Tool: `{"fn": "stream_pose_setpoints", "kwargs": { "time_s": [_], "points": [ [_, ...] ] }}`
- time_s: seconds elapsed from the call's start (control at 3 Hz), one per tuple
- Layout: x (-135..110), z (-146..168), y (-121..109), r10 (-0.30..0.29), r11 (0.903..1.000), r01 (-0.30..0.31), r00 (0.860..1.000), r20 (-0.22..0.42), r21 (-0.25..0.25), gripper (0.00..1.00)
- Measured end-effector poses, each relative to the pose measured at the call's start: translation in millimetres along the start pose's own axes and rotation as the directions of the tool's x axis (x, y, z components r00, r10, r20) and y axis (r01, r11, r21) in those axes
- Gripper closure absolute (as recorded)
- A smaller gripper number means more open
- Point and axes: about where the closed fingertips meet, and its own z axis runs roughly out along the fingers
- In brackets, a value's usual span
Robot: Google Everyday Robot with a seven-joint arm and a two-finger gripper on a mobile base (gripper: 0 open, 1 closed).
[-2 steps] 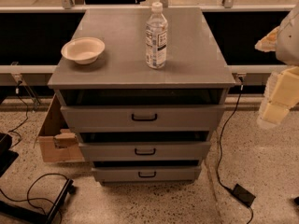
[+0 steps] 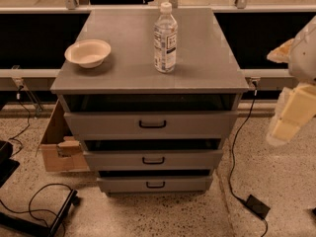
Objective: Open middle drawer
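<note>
A grey cabinet [image 2: 148, 70] holds three flat-fronted drawers, each with a small black bar handle. The middle drawer [image 2: 118, 160] sits between the taller top drawer [image 2: 108, 124] and the lowest, smallest drawer [image 2: 123, 184]. Its handle [image 2: 153, 160] is at the centre of its front. Dark gaps show above each front, and each lower front is narrower than the one above. My gripper [image 2: 285, 125] hangs at the right edge of the camera view, off to the right of the cabinet, well above the cabinet top's height and apart from all the drawers.
A white bowl [image 2: 88, 52] and a clear water bottle [image 2: 165, 38] stand on the cabinet top. A cardboard box [image 2: 57, 149] leans at the cabinet's left side. A cable and black power adapter [image 2: 257, 206] lie on the floor at the right, and cables [image 2: 34, 201] at the lower left.
</note>
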Motion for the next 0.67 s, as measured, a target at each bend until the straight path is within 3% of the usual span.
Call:
{"fn": "stream_pose_setpoints", "kwargs": {
  "time_s": [0.67],
  "points": [
    [-8,73,27,-0.033,0.9991,0.030,0.994,0.107,0.031,0.00]
  ]
}}
